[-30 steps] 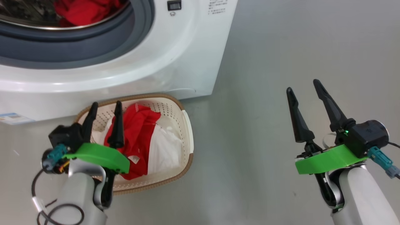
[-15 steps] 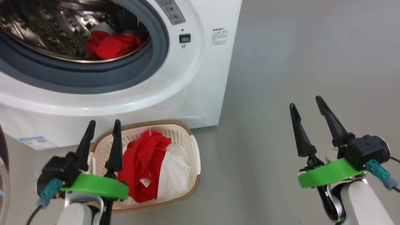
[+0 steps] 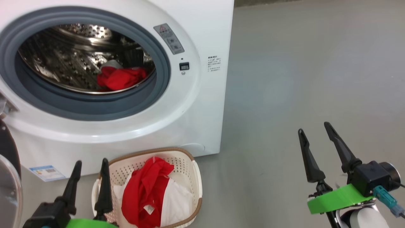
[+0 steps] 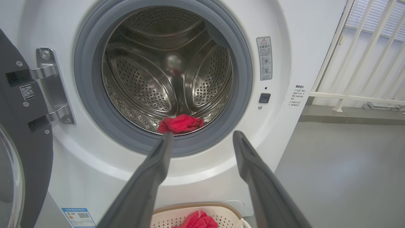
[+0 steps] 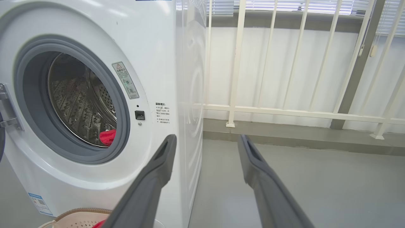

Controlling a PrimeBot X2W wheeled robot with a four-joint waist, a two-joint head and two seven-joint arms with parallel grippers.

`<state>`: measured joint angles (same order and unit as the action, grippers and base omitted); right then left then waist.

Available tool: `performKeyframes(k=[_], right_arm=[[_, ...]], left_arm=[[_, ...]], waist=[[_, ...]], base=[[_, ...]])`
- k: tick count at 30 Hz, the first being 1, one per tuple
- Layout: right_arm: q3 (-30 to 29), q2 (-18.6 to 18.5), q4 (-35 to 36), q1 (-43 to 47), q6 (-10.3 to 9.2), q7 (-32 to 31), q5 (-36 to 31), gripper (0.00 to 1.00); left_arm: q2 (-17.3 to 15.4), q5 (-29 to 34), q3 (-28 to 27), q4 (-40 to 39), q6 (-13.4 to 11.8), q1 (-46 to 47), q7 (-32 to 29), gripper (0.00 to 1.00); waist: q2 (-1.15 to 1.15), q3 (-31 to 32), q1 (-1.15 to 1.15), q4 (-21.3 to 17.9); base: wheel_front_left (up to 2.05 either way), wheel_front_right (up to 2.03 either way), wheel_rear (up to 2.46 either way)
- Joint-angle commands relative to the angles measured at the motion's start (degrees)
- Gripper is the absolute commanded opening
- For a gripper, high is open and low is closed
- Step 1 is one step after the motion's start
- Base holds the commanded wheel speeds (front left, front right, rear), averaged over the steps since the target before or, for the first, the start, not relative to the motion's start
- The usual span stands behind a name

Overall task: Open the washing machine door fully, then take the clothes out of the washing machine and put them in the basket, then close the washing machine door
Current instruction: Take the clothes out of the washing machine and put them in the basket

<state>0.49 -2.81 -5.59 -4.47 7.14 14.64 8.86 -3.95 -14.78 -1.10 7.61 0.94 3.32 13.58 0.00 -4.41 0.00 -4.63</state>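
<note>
The white washing machine [image 3: 196,104] stands with its mouth uncovered. Its black-rimmed door [image 3: 8,177] hangs swung out at the left on its hinge [image 4: 47,91]. A bunch of red clothes [image 3: 121,78] lies at the drum's front lip, and it is also seen in the left wrist view [image 4: 180,123]. More red and white clothes [image 3: 144,193] fill the cream basket [image 3: 196,177] on the floor before the machine. My left gripper [image 3: 91,161] is open and empty over the basket's left rim, pointing at the drum. My right gripper [image 3: 313,127] is open and empty over bare floor to the right of the machine.
Grey floor [image 3: 300,79] stretches to the right of the machine. A white railing [image 5: 284,110] on a low ledge runs behind it. A blue label [image 3: 47,172] marks the machine's lower left corner.
The head camera has tilted up, so the whole drum mouth and the door's edge have come into view. Both grippers stay open and empty but have moved higher.
</note>
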Motion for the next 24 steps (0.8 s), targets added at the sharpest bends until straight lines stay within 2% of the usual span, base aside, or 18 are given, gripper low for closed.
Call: performKeyframes(k=[1,11,24], right_arm=[[0.92,-0.07,1.72,-0.07,0.35,0.36,-0.79,1.0],[0.06,-0.07,2.52,4.09,0.35,0.36,-0.53,1.0],[0.64,-0.07,2.4,5.03,0.35,0.36,-0.27,1.0]], left_arm=[[-1.1,-0.09,-2.15,-2.31,-0.64,-0.21,-0.28,1.0],[-1.44,-0.01,-2.86,-8.05,-2.7,-7.69,-1.48,1.0],[-1.73,0.0,-2.07,-8.41,-3.51,-8.97,-2.95,1.0]], waist=[[0.0,1.89,0.0,-0.75],[0.0,5.23,0.0,-1.98],[0.0,5.56,0.0,-2.37]], base=[[0.0,0.0,0.0],[0.0,0.0,0.0],[0.0,0.0,0.0]])
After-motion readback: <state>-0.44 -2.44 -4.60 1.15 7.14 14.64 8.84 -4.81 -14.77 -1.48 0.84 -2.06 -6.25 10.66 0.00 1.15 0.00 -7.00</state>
